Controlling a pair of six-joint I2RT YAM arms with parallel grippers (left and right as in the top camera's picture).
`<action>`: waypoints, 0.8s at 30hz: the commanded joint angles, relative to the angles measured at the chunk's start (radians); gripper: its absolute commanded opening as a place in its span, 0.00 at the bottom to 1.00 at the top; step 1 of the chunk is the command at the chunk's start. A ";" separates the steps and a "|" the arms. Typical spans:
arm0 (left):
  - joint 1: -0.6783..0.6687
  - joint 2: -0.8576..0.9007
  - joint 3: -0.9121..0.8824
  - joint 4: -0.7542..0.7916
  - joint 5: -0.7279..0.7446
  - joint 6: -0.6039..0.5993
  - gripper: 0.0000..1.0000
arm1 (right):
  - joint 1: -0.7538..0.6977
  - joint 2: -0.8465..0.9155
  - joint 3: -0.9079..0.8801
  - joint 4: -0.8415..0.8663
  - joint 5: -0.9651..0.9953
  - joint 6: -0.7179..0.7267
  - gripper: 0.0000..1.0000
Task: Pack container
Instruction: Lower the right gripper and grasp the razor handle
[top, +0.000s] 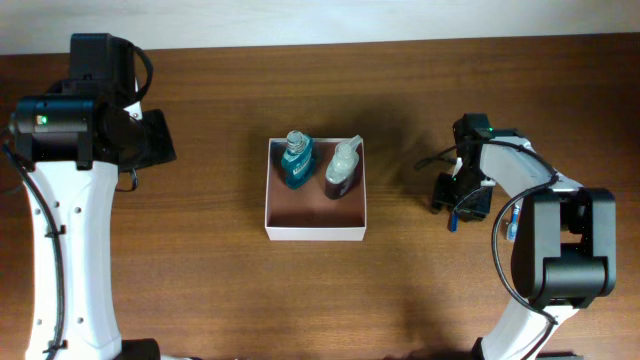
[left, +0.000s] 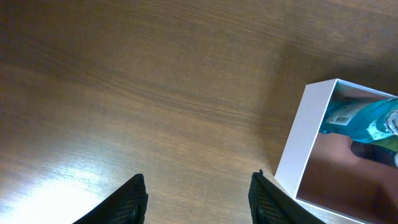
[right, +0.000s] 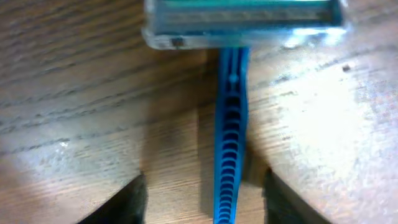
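The container (top: 316, 233) is a shallow white-walled box with a pinkish-brown inside at the table's middle. A teal bottle (top: 296, 160) and a clear bottle with dark liquid (top: 342, 168) lie in its far half. A razor (right: 231, 124) with a blue handle and a pale head lies flat on the table to the container's right; only a bit of it (top: 452, 219) shows in the overhead view. My right gripper (right: 202, 199) is open, low over it, a finger on each side of the handle. My left gripper (left: 199, 199) is open and empty above bare wood, left of the container (left: 298, 143).
The brown wooden table (top: 200, 260) runs to a pale wall along the far edge. The left arm's base and body (top: 70, 200) stand at the left side, and the right arm's body (top: 565, 250) at the right.
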 joint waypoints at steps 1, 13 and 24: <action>0.004 0.007 -0.004 -0.002 -0.004 0.016 0.54 | -0.004 0.040 -0.011 0.006 -0.026 -0.005 0.39; 0.004 0.007 -0.004 -0.004 -0.004 0.016 0.54 | -0.004 0.040 -0.011 0.007 -0.026 -0.005 0.09; 0.004 0.007 -0.004 -0.005 -0.004 0.016 0.54 | 0.001 -0.004 0.010 -0.006 -0.028 -0.018 0.04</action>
